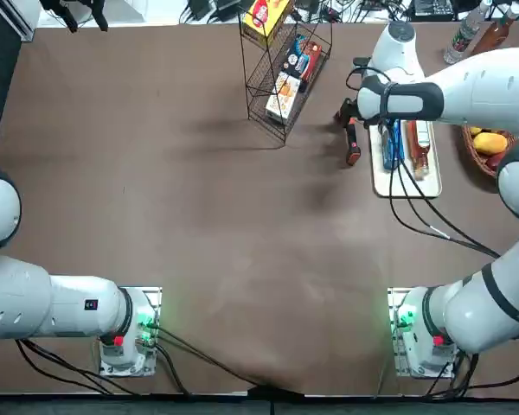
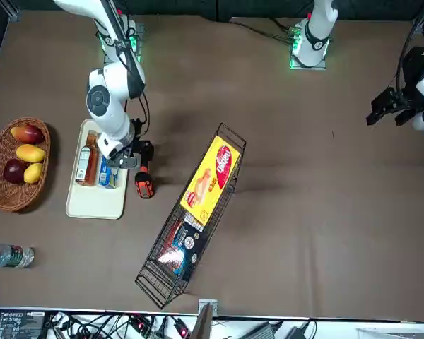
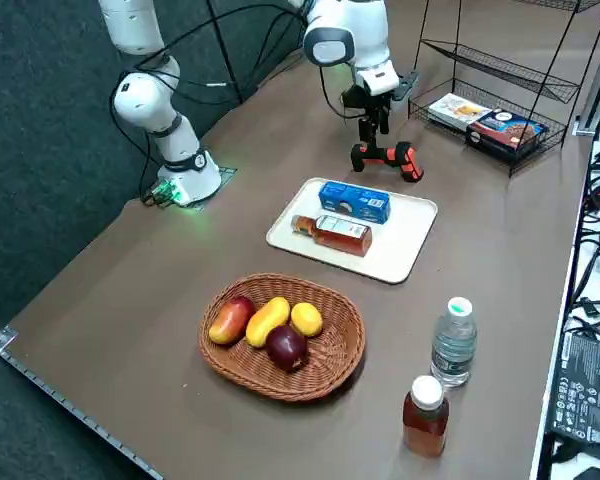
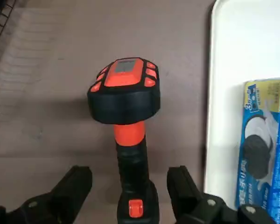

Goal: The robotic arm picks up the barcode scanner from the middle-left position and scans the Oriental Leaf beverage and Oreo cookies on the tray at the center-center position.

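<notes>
Scanner (image 4: 135,172) lies below the right pincer's (image 4: 129,179) spread fingers, apparently untouched.

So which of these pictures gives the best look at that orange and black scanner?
The right wrist view: the scanner shows its head, buttons and grip below the open gripper's fingers. The front and top views show it small, the right side view clear below the gripper.

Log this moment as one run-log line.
right gripper: open, fingers above handle | barcode scanner: on table beside tray, not gripped | Oreo cookies, Oriental Leaf: on tray
</notes>
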Controlling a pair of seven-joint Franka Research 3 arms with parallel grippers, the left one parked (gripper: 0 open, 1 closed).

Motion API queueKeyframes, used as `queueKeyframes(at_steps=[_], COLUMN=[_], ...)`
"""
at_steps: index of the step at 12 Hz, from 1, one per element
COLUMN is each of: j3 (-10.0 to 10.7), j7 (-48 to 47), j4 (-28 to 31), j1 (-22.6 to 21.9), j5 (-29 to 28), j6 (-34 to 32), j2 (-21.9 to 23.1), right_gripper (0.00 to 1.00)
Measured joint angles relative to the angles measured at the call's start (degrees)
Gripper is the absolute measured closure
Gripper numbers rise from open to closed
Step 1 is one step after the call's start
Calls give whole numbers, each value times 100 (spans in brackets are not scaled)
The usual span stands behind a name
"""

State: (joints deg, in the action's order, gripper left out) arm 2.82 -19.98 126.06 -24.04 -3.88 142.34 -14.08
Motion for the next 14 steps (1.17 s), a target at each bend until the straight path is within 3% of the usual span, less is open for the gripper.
queueKeyframes(at_steps=[6, 14], j3=[3, 6], j7=[-59, -74], j4=[0, 0], j1=[-15, -55], j5=[0, 0], j6=[549, 816], j2=[-347, -621], right_gripper=[0, 0])
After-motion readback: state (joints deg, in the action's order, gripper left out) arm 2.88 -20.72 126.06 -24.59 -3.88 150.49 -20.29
